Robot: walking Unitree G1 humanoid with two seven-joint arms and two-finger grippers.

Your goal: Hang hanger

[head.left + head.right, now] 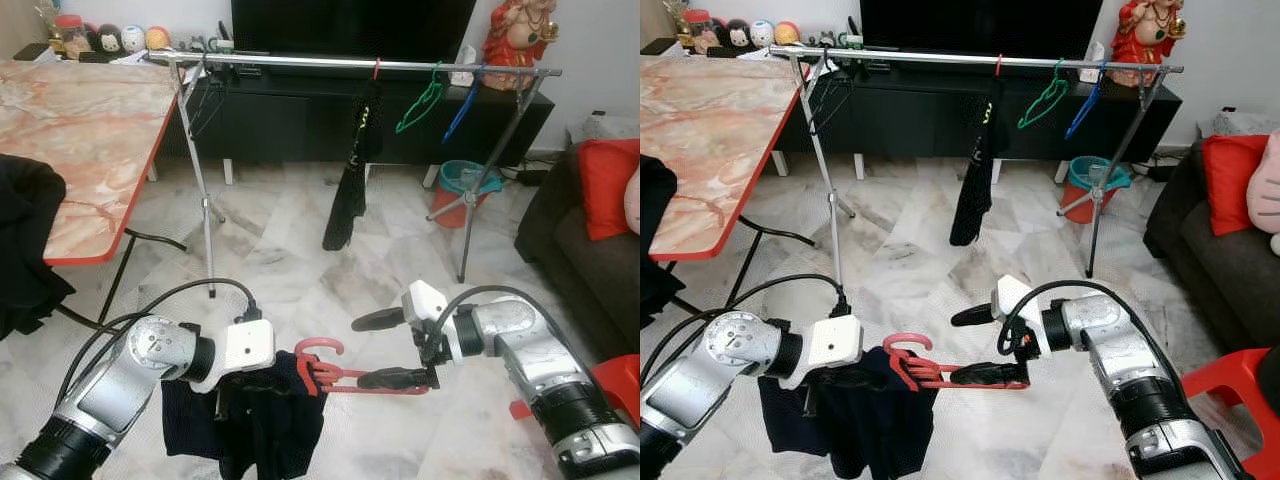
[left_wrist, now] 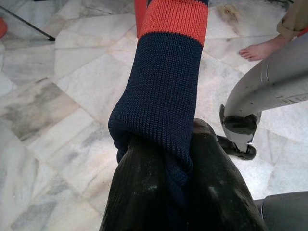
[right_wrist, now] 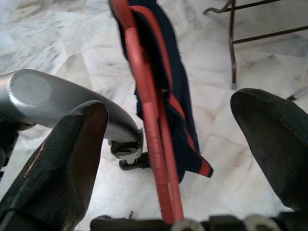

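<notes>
Head views: red hanger (image 1: pixel 345 378) carrying navy garment (image 1: pixel 262 415) held low over marble floor (image 1: pixel 290 250), clothes rail (image 1: pixel 350 63) standing at 12 o'clock beyond. Left wrist view: left hand (image 2: pixel 178 192) pinched tight on the garment's knit fabric. Right wrist view: right hand (image 3: pixel 168 159) spread wide, fingers (image 3: pixel 57 163) either side of hanger bar, not touching.

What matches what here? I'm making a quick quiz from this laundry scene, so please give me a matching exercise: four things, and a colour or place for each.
Things:
1. green hanger
2. red hanger
3. navy garment
4. teal bucket

Places:
A. clamped in the left gripper
B. hooked on the rail
C. on the floor by the rack's leg
D. between the right gripper's open fingers

Pairs: 1-B, 2-D, 3-A, 4-C
</notes>
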